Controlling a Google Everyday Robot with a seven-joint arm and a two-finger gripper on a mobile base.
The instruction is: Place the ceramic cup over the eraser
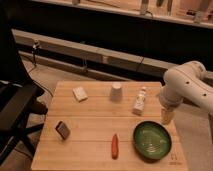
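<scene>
A white ceramic cup [116,92] stands upside down at the back middle of the wooden table [95,117]. A small dark block with a brownish side, which looks like the eraser [62,129], lies at the front left. A pale rectangular block [79,93] lies at the back left, left of the cup. My gripper [166,116] hangs from the white arm [186,85] at the table's right edge, pointing down, far right of the cup and holding nothing that I can see.
A white bottle [140,101] stands right of the cup. A green bowl [152,140] sits at the front right below the gripper. A red carrot-like piece [114,146] lies at the front middle. A black chair [15,107] stands left of the table.
</scene>
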